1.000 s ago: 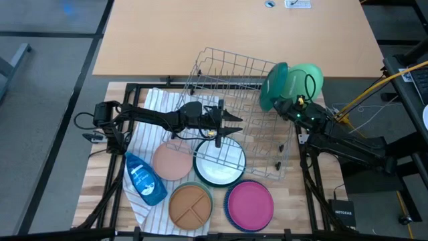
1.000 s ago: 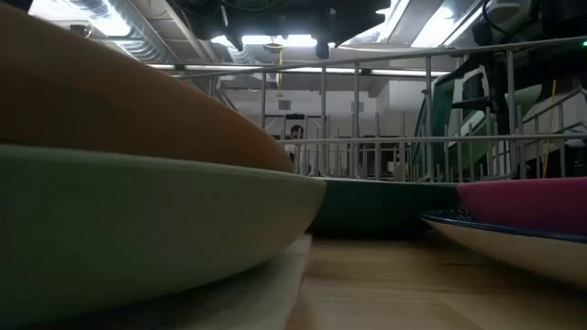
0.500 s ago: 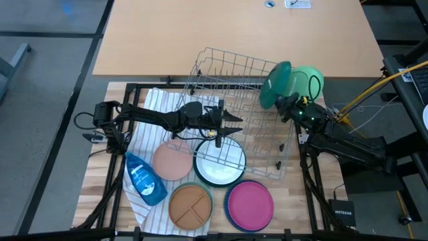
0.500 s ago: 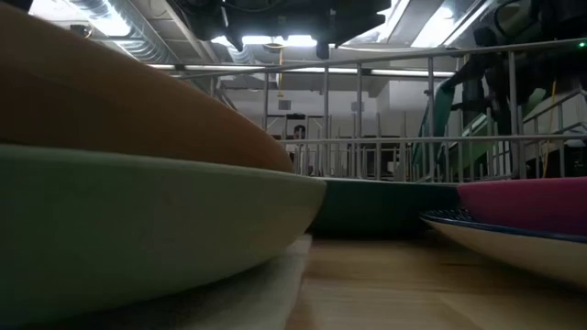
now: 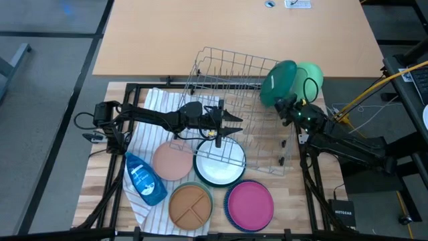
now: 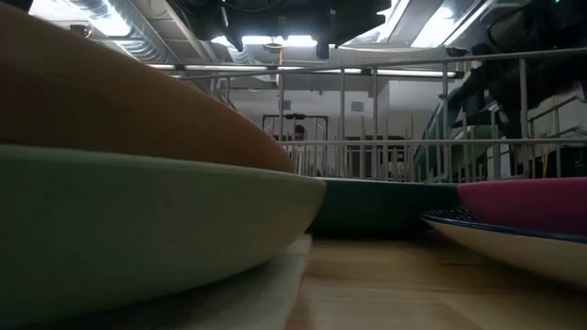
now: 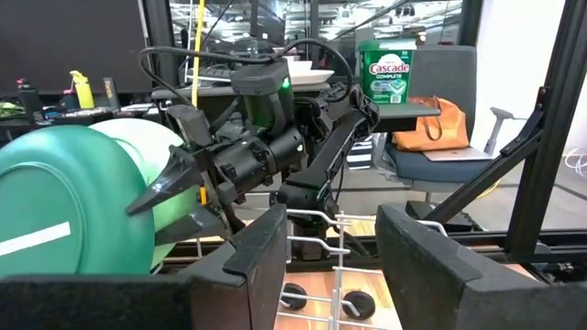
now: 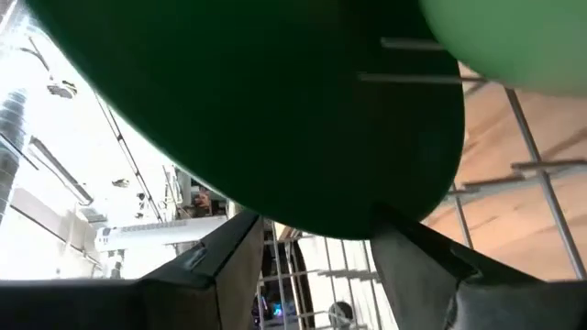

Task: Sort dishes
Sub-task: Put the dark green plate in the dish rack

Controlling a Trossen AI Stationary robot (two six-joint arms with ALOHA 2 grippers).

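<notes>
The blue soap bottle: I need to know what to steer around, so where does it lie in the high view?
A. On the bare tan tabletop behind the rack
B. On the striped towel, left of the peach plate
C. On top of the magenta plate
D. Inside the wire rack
B: the blue soap bottle lies on the striped towel, just left of the peach plate.

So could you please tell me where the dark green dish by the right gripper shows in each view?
High view: dark green dish at the rack's far right corner.
Low view: cannot tell it apart behind the rack bars.
Left wrist view: left edge, beside the right gripper.
Right wrist view: fills the top.
Shared landmark: the rack.
</notes>
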